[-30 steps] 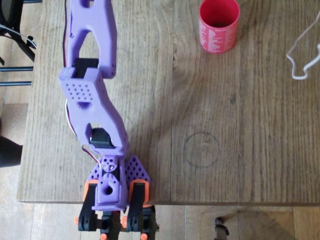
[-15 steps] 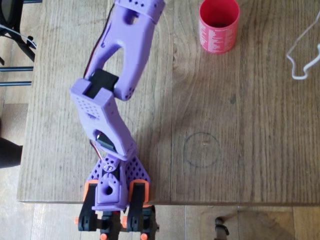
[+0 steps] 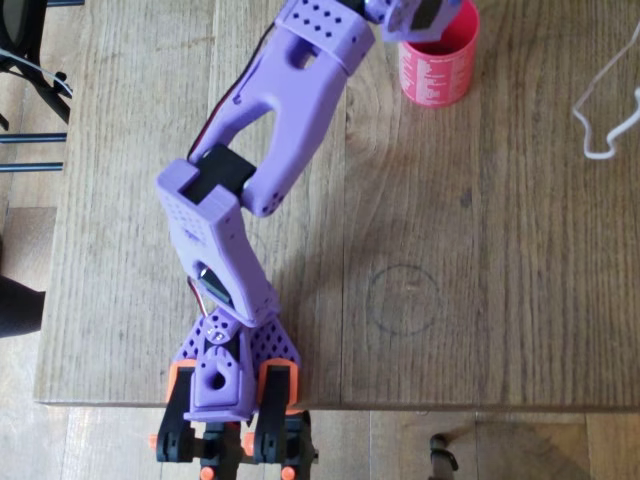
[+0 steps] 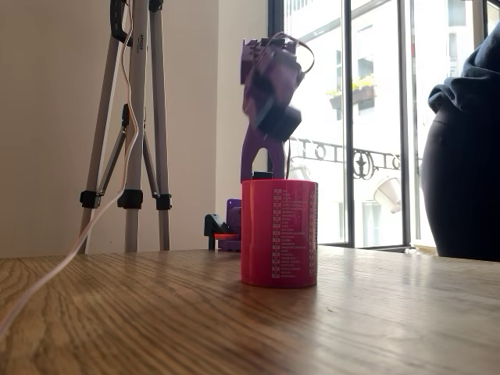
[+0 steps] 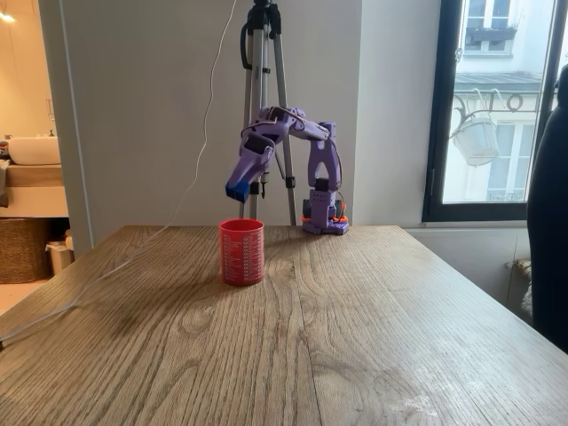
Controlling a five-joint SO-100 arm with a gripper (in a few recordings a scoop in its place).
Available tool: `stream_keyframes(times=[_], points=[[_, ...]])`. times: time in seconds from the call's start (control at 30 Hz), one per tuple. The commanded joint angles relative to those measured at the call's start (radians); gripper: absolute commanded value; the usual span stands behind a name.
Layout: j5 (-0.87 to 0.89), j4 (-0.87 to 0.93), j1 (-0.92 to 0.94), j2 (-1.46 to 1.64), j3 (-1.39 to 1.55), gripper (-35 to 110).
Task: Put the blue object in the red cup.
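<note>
White print is running down the side of the red cup (image 4: pixel 279 233), too small to read. The purple arm (image 3: pixel 270 170) is reaching from its base at the table (image 5: pixel 355 337) edge, wrist bending down, gripper (image 5: pixel 238 188) hanging above the cup's mouth. The fingers are holding the blue brick (image 5: pixel 236 190), raised over the cup.
</note>
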Motion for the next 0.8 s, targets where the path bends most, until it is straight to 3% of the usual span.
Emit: stream_keyframes(times=[0.0,0.27,0.3,0.37,0.43,0.77], points=[[0.014,0.040,-0.015,0.126,0.012,0],[0.002,0.026,-0.031,0.133,0.014,1],[0.005,0.020,-0.031,0.135,0.014,4],[0.003,0.038,-0.026,0.138,0.015,34],[-0.005,0.041,-0.023,0.141,0.028,51],[-0.023,0.086,-0.025,0.152,0.044,57]])
